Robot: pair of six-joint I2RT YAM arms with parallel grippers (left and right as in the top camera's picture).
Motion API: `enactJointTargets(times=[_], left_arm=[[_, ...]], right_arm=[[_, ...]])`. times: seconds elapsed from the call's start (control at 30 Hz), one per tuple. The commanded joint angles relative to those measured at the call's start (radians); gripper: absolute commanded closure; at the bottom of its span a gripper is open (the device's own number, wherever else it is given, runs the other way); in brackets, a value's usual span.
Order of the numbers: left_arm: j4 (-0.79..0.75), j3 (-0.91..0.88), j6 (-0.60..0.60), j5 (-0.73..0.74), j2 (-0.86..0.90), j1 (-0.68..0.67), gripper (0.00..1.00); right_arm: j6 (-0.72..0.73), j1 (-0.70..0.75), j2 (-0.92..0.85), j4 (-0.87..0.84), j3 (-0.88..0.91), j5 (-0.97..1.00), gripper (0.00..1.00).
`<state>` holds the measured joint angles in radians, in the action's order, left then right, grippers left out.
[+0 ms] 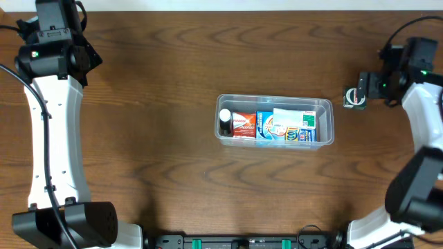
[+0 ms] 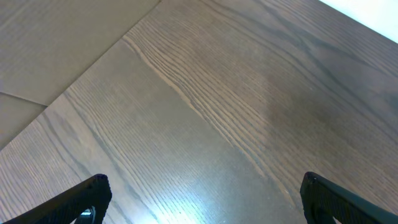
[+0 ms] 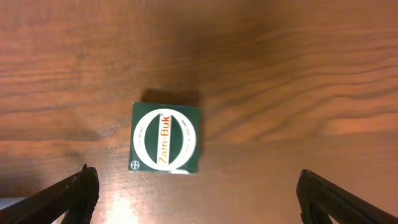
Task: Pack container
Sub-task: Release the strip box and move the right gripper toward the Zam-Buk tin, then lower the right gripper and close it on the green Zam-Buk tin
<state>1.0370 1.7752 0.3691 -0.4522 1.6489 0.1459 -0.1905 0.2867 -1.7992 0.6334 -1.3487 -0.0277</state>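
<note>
The clear container (image 1: 325, 105) stands at the table's middle and holds a small dark bottle with a white cap (image 1: 225, 120), a red box (image 1: 243, 125), a blue box (image 1: 265, 126) and a white and green box (image 1: 294, 119). A small green Zam-Buk box (image 1: 355, 98) lies on the table right of the container; it also shows in the right wrist view (image 3: 165, 138). My right gripper (image 3: 198, 194) is open, above and just beside that box. My left gripper (image 2: 205, 199) is open and empty over bare wood at the far left.
The left arm (image 1: 52, 104) runs along the table's left side and the right arm (image 1: 422, 117) along the right side. The table's front edge carries a black rail with green clamps (image 1: 249, 242).
</note>
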Motion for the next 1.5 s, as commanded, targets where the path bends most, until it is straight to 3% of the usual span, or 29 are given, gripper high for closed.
enactJointTargets(times=[0.0, 0.27, 0.4, 0.6, 0.83, 1.37, 1.47], left_arm=[[0.002, 0.011, 0.002, -0.016, -0.014, 0.002, 0.02], [0.002, 0.011, 0.002, -0.016, -0.014, 0.002, 0.02], [0.002, 0.011, 0.001, -0.016, -0.014, 0.002, 0.02], [0.002, 0.011, 0.001, -0.016, -0.014, 0.002, 0.02], [0.002, 0.011, 0.002, -0.016, -0.014, 0.002, 0.02], [0.002, 0.011, 0.002, -0.016, -0.014, 0.002, 0.02], [0.002, 0.011, 0.002, -0.016, -0.014, 0.002, 0.02]], right_arm=[[0.009, 0.000, -0.100, -0.031, -0.010, -0.033, 0.01], [0.004, 0.000, -0.266, -0.118, -0.010, -0.087, 0.01], [-0.008, 0.000, -0.292, -0.122, -0.010, -0.108, 0.12], [-0.008, 0.000, -0.291, -0.126, -0.011, -0.108, 0.17], [-0.008, 0.000, -0.291, -0.122, -0.011, -0.108, 0.32], [-0.008, 0.000, -0.187, -0.093, -0.046, -0.076, 0.33], [-0.008, 0.000, -0.138, -0.091, -0.046, -0.051, 0.37]])
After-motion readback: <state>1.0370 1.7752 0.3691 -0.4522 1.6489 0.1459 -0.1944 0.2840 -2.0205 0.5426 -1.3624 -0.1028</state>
